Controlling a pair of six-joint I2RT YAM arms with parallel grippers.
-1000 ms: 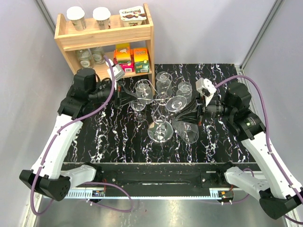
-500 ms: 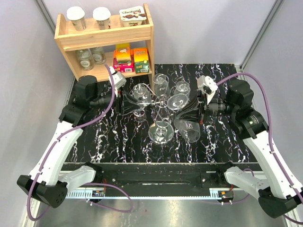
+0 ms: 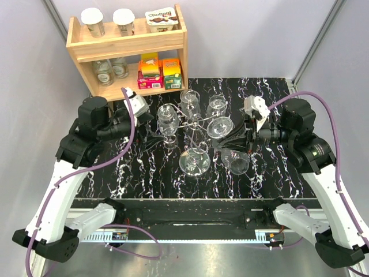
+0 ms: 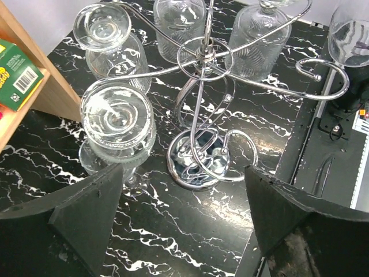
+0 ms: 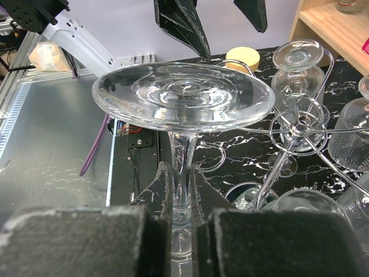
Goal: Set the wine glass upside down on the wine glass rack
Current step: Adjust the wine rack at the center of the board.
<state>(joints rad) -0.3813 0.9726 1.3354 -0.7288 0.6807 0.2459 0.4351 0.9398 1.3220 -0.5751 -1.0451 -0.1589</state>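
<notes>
While left end effector (image 4: 184,199) is idling wide, right end effector (image 5: 181,193) is pinching the glass (image 5: 183,95) by its stem, foot-up, for the rack (image 4: 203,57).

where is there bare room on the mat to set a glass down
Bare mat near-left, between the left arm and the rack base, and near-right, on the near side of the right gripper. Crowded around the rack: hung glasses, left gripper.

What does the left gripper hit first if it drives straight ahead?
Probably the wine glass rack: its post stands centred between the open fingers of the left gripper. The upside-down wine glass hanging nearest could catch one finger first; depth is unclear.
</notes>
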